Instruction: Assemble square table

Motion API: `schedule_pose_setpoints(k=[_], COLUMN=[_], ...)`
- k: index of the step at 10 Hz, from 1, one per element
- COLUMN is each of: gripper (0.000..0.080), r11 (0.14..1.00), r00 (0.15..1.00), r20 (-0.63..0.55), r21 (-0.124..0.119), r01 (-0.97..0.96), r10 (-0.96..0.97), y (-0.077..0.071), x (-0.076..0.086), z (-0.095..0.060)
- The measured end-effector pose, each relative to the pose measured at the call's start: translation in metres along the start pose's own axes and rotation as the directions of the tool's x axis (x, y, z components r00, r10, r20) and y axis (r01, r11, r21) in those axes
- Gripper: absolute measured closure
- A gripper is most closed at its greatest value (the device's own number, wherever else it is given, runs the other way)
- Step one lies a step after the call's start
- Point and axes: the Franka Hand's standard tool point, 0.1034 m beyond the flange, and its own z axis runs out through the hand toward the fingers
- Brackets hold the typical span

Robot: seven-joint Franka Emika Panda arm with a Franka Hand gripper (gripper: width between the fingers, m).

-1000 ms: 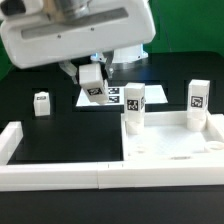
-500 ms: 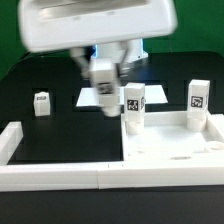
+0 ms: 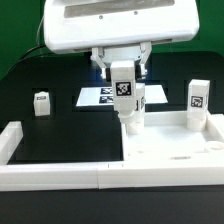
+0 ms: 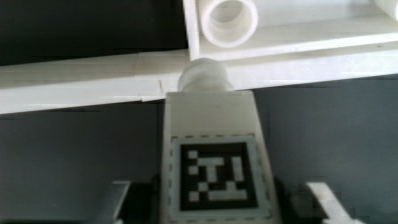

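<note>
On the exterior view's left a spare leg (image 3: 41, 104) lies alone on the black desk (image 3: 60, 130), not yet fetched. Next is the marker board (image 3: 97, 97), lying flat behind the work. In the middle the claw (image 3: 121, 68) is clamped on the held leg (image 3: 122, 88), a finger on each side of its tagged body, and holds it off the desk at the left edge of the slab (image 3: 165, 150). The wrist view shows the held leg's rounded tip aimed at the slab's rim, short of an empty socket (image 4: 228, 14). A mid leg (image 3: 141, 100) stands on the slab just behind the held one, close enough to crowd it; I cannot tell whether they touch. Further right, a right leg (image 3: 197, 95) stands at another corner. By my count two legs are in place and two are left, so the table is about half built. The low wall (image 3: 50, 178) runs along the front, out of the way.
</note>
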Motion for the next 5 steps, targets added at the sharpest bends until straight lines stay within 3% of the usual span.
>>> schedule_pose_setpoints(k=[1,3,4,5], gripper=[0.0515,0.0515,0.0515,0.0515], r11=[1.0,0.999,0.999,0.999], r00=[1.0,1.0,0.999,0.999], r20=[-0.002,-0.021,-0.052,-0.041], r21=[0.002,0.041,0.047,0.036], r01=[-0.012,-0.02,0.017,0.021], r10=[0.012,0.021,-0.015,-0.019], y=[-0.006,-0.08,-0.1,-0.09], x=[0.0,-0.004,-0.008,-0.008], z=[0.0,0.001,0.005,0.006])
